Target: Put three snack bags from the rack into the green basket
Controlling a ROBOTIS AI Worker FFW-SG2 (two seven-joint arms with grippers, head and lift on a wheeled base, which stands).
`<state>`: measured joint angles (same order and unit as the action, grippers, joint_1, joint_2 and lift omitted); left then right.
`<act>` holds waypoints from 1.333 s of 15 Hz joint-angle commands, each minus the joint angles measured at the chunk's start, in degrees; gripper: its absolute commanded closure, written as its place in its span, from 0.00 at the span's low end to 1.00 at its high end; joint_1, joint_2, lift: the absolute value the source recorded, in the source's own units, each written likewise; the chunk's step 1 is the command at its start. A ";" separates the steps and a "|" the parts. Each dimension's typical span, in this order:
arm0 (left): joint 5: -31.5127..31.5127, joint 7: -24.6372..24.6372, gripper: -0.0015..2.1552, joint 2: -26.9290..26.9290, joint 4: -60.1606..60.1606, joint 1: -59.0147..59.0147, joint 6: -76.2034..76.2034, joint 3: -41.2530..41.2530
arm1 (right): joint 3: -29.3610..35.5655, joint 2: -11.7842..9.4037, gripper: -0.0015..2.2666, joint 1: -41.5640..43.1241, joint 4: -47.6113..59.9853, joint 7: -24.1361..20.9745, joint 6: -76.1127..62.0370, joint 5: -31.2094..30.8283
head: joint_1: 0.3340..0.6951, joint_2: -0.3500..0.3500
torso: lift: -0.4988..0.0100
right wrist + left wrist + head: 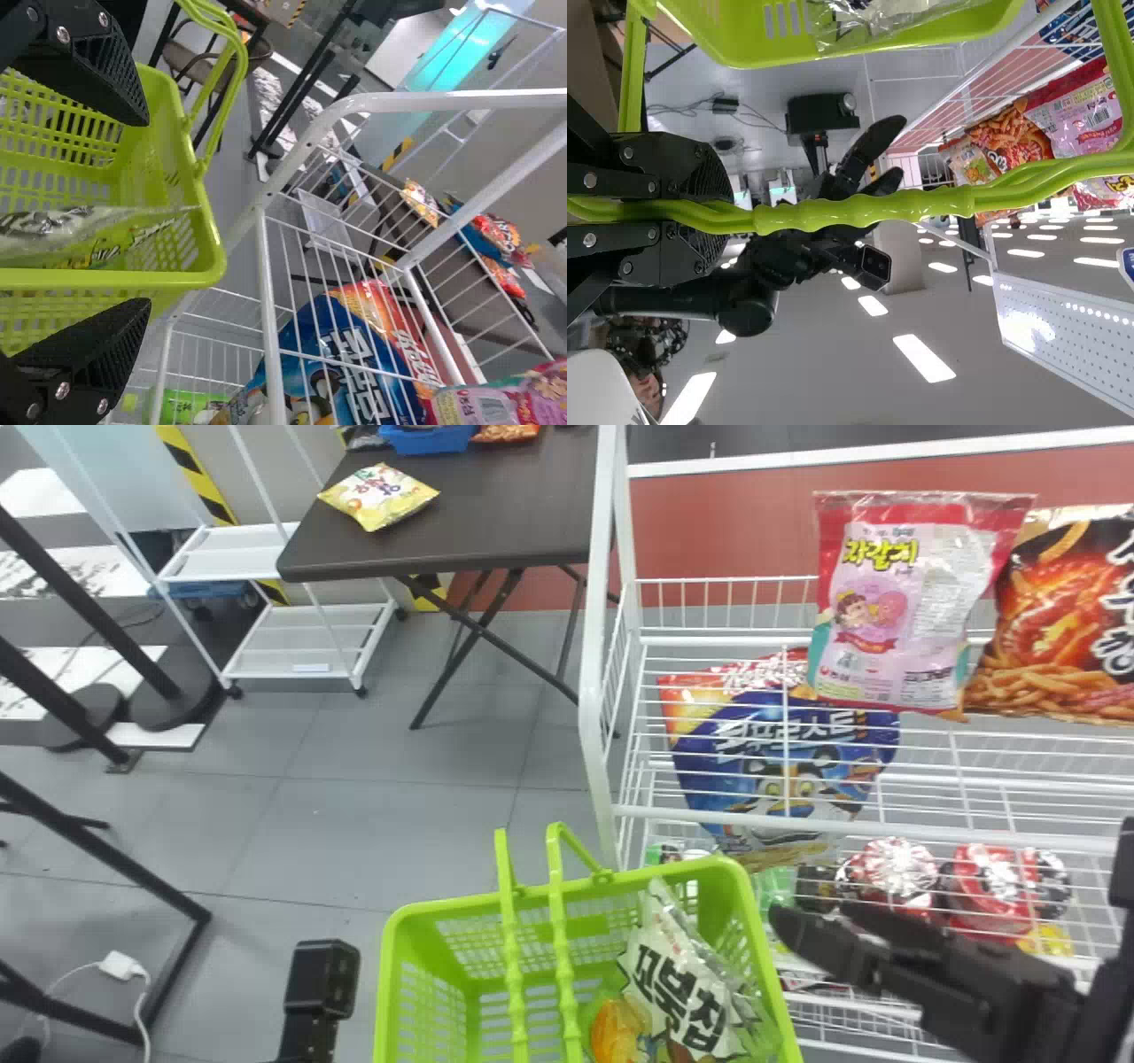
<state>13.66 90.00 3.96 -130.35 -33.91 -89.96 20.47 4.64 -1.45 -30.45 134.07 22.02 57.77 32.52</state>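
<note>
Right gripper free beside the basket, pink bag out ahead

At our left, the left gripper [713, 205] is closed on the handles [864, 212] of the green basket [443, 911]. Inside the basket, against its right side, leans a white snack bag [678, 979]; we cannot tell whether the orange patch beside it belongs to a second one. Just right of the basket hangs the right gripper [142, 212], spread wide with nothing between its fingers, which point leftward, back over the basket.

Straight ahead of it in the rack [589, 691], the blue bag [762, 744] slants behind white wires and the front rail. Farther on and slightly right stands the pink bag [895, 602], long axis upright, partly over the blue one; the brown bag [1063, 620] is right beside it. We judge pink the easier pick, and the right arm the nearer: it should turn rackward, clear the front rail, and pinch across the bag's width without snagging its neighbour.
</note>
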 commanded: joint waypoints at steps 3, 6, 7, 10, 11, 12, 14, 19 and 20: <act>0.23 0.57 1.00 0.08 -0.61 -0.89 0.00 -0.43 | 0.63 0.66 0.03 9.88 -8.56 -7.17 -17.20 -8.09 | 1.00 0.56 | 0.98; 0.14 0.57 1.00 0.17 -0.87 -0.89 0.00 -1.31 | -0.69 0.66 0.04 18.76 -21.13 -10.33 -30.74 -14.33 | 1.00 0.39 | 0.98; 0.05 0.57 1.00 0.25 -0.87 -0.80 0.00 -1.66 | -1.39 0.48 0.04 21.40 -25.52 -11.03 -33.90 -15.74 | 1.00 0.36 | 0.98; -0.12 0.57 1.00 0.87 -0.79 -0.36 0.00 -2.89 | -4.03 0.57 0.05 27.11 -35.89 -13.49 -41.46 -19.25 | 1.00 0.32 | 0.98; -0.21 0.57 1.00 1.13 -0.79 -0.28 0.00 -3.24 | -4.38 0.48 0.06 28.60 -38.18 -14.02 -41.28 -19.43 | 1.00 0.32 | 0.98; -0.30 0.57 1.00 1.22 -0.79 -0.10 0.00 -3.51 | -4.99 0.57 0.07 29.75 -39.93 -14.46 -41.28 -20.13 | 1.00 0.32 | 0.98; -0.21 0.57 1.00 1.22 -0.79 -0.36 0.18 -3.60 | -6.40 0.48 0.16 32.38 -43.36 -15.08 -40.40 -21.27 | 1.00 0.33 | 0.98; -0.12 0.57 1.00 1.22 -1.05 -1.33 0.18 -3.60 | -8.07 0.04 1.00 31.59 -42.84 -15.95 -36.19 -22.33 | 1.00 0.38 | 0.98; -0.12 0.57 1.00 1.22 -1.14 -1.42 0.18 -3.60 | -8.07 -0.05 1.00 31.06 -42.22 -15.95 -36.54 -22.50 | 1.00 0.38 | 0.98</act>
<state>13.53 90.00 5.19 -131.33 -35.17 -89.73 16.91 -3.39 -1.41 1.26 91.14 6.04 20.89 10.25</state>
